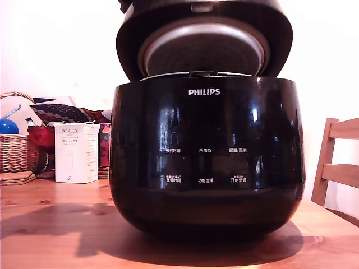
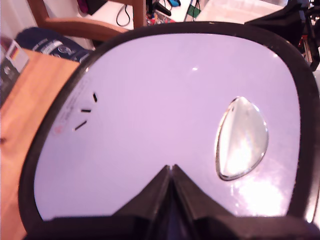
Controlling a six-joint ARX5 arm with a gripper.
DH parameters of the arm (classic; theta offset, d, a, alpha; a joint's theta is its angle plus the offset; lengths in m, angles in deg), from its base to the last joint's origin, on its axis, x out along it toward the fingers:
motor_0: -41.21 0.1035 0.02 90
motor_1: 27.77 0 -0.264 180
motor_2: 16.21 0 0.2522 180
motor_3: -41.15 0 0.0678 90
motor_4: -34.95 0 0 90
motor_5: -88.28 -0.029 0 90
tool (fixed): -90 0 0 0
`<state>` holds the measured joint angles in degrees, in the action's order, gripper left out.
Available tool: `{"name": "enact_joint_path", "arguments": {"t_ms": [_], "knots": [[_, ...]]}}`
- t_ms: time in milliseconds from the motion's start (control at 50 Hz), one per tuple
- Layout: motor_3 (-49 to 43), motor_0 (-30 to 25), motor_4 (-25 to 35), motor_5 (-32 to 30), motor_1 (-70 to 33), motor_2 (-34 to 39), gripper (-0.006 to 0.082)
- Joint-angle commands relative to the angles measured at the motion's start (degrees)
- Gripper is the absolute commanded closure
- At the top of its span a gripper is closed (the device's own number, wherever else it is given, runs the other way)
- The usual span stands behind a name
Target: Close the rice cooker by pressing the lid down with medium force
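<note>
The rice cooker (image 1: 205, 162), a big glossy black pot marked PHILIPS, stands on the wooden table (image 1: 50, 224) and fills the exterior view. Its lid (image 1: 202, 53) is raised part way and tilts forward, showing the silvery disc underneath. From the wrist camera I look onto the lid's shiny top (image 2: 150, 115), which has a black rim and an oval chrome button (image 2: 241, 139). My gripper (image 2: 170, 168) is shut, its two dark fingertips together at or just over the lid's top. Nothing is held between them.
Behind the cooker at the exterior view's left are a wicker basket (image 1: 15, 148), a white PORLEX box (image 1: 76, 152) and patterned fabric items. A wooden chair (image 1: 339, 162) stands at the exterior view's right. Past the lid, the wrist view shows another chair (image 2: 90, 25) and floor clutter.
</note>
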<state>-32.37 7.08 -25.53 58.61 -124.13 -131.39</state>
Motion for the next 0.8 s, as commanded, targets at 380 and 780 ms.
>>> {"name": "enact_joint_path", "arguments": {"t_ms": [380,780], "knots": [[2.89,-0.33,0.07,1.27,4.26,11.19,0.0788],[4.98,-0.83,1.68,3.89,7.96,18.75,0.0788]]}}
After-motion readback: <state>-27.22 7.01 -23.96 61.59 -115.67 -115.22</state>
